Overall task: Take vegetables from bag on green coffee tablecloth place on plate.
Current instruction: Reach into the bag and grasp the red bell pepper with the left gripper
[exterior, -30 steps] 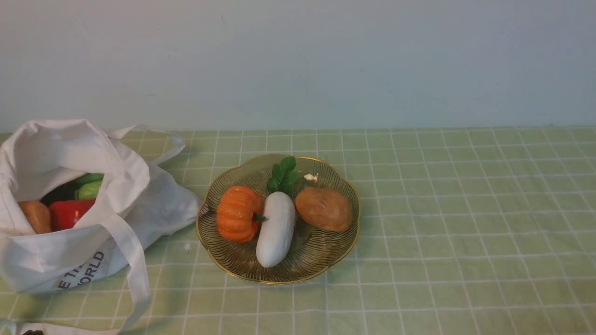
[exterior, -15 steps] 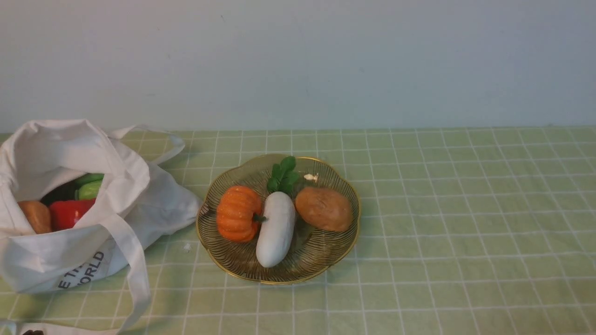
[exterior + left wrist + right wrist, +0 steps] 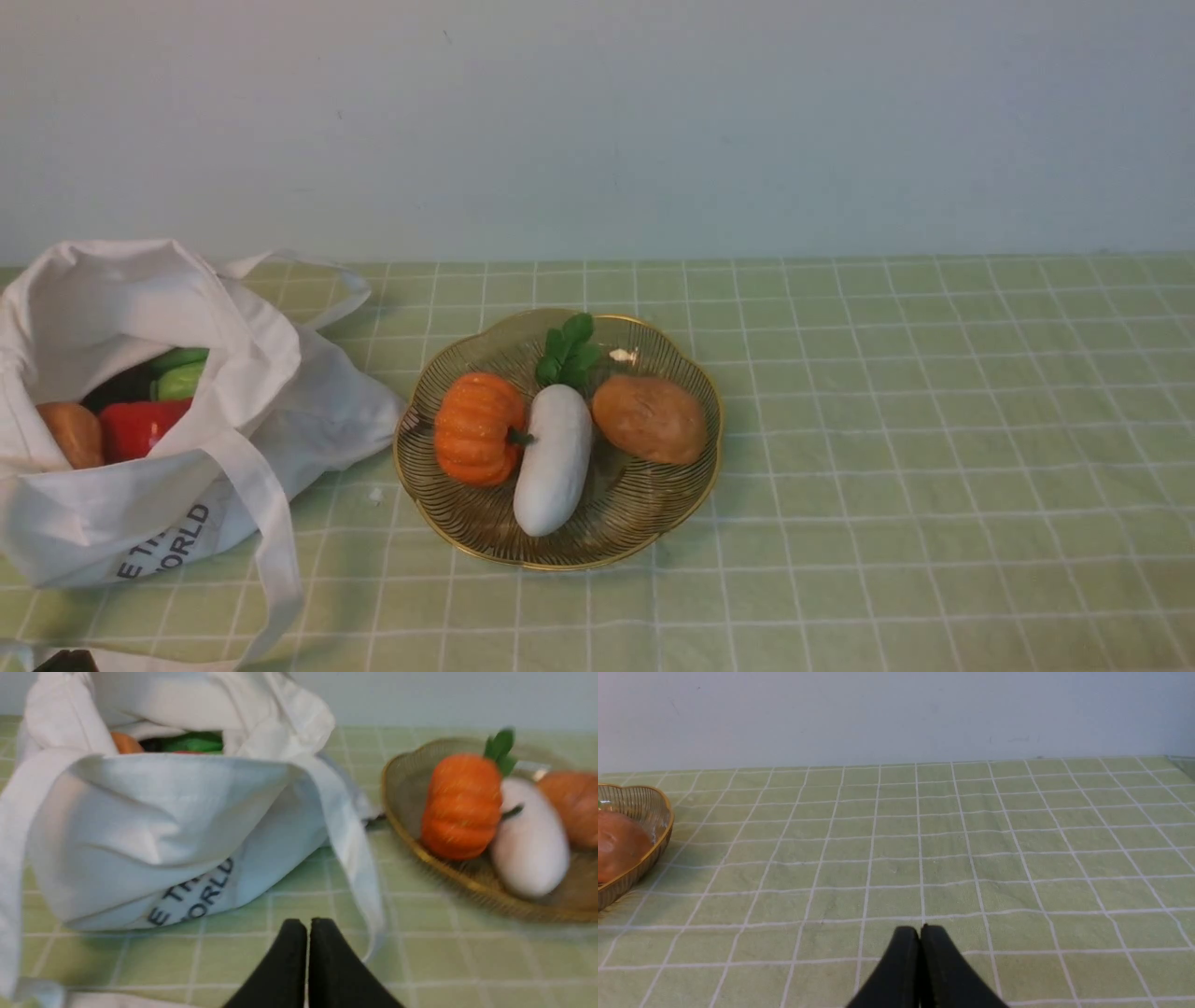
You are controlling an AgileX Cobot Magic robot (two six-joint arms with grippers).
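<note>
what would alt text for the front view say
A gold-rimmed plate holding an orange pumpkin, a white radish and a brown potato sits on a green checked tablecloth. To its left, a white tote bag lies open, with a red pepper and other vegetables inside.

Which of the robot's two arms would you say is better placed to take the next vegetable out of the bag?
Probably the left: its hand is shut, in front of the bag, whose opening shows a red pepper. The right wrist view shows no bag.
</note>
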